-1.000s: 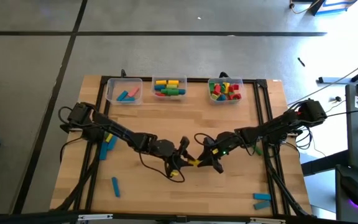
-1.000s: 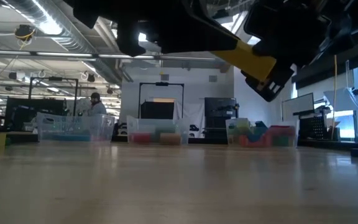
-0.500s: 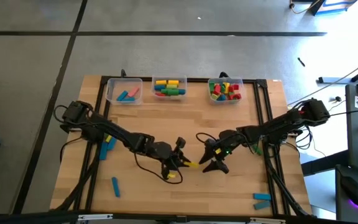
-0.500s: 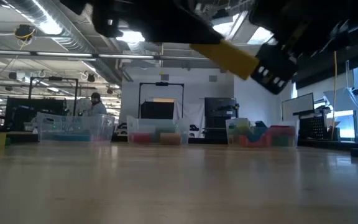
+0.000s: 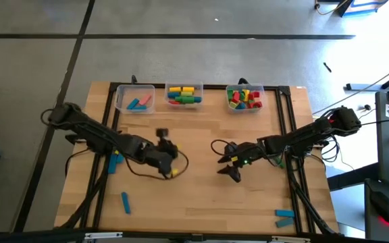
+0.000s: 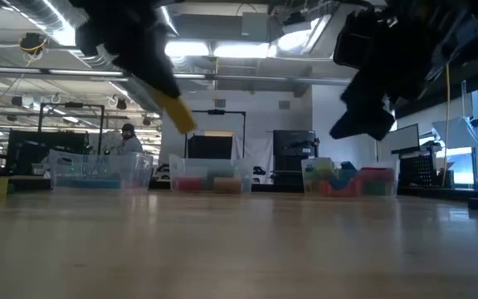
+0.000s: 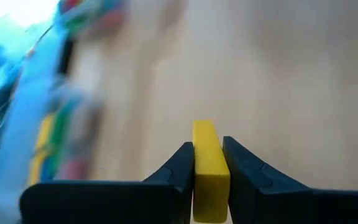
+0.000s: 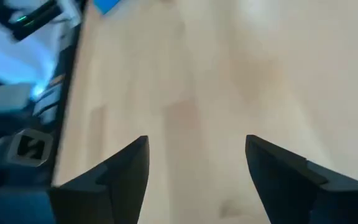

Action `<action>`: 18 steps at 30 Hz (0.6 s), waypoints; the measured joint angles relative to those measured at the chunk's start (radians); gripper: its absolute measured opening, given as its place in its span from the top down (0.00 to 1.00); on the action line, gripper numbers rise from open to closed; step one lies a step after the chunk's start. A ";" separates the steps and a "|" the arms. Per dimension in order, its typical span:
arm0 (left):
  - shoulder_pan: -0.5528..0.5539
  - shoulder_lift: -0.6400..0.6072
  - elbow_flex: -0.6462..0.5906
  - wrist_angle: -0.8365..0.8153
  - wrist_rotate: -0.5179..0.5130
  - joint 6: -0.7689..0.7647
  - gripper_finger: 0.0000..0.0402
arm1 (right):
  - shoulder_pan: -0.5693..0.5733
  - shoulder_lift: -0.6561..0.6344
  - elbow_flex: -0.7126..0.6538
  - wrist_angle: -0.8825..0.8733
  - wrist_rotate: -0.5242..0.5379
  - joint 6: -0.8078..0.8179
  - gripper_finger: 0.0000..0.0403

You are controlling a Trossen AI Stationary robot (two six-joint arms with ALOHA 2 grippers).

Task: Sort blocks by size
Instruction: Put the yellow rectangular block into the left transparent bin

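three bins point(image 5: 184, 96) lined along the table's point(image 5: 201, 202) far edge, blocks point(image 5: 244, 97) held in each, left gripper point(image 5: 167, 150) raised over table centre-left, block point(image 7: 209, 163) clamped between its fingers, right gripper point(image 5: 227, 165) right of centre, loose blocks point(image 5: 283, 217) near front corners

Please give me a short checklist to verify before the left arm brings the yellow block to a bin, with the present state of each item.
1. Left gripper shut on the yellow block, block between both fingers: ok.
2. Block lifted clear of the table, seen in the low view: ok.
3. Right gripper open and holding nothing: ok.
4. Right gripper apart from the left gripper in the high view: ok.
5. The three bins at the table's far edge not blocked by an arm: ok.
6. Which bin fits this block's size: cannot tell.
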 joint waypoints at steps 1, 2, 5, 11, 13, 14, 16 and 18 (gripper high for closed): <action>0.012 -0.015 0.000 -0.043 -0.027 -0.036 0.87 | 0.000 0.000 0.000 -0.001 0.030 0.000 0.36; 0.023 -0.030 0.000 -0.089 -0.056 -0.069 0.87 | 0.000 0.000 0.000 -0.004 0.060 0.001 0.36; 0.071 -0.063 0.000 -0.219 -0.136 -0.163 0.86 | 0.000 0.000 0.000 -0.004 0.148 0.007 0.36; 0.224 -0.072 -0.003 -0.421 -0.230 -0.296 0.87 | 0.001 0.018 0.000 -0.003 0.314 0.033 0.36; 0.289 -0.072 -0.017 -0.422 -0.235 -0.294 0.86 | 0.001 0.041 0.000 -0.003 0.349 0.047 0.36; 0.322 -0.071 -0.026 -0.424 -0.236 -0.294 0.86 | 0.001 0.054 0.000 -0.004 0.363 0.048 0.36; 0.386 -0.071 -0.043 -0.424 -0.246 -0.282 0.86 | 0.001 0.081 0.000 0.001 0.379 0.050 0.36; 0.451 -0.072 -0.064 -0.419 -0.262 -0.261 0.87 | 0.001 0.105 0.000 0.002 0.377 0.051 0.36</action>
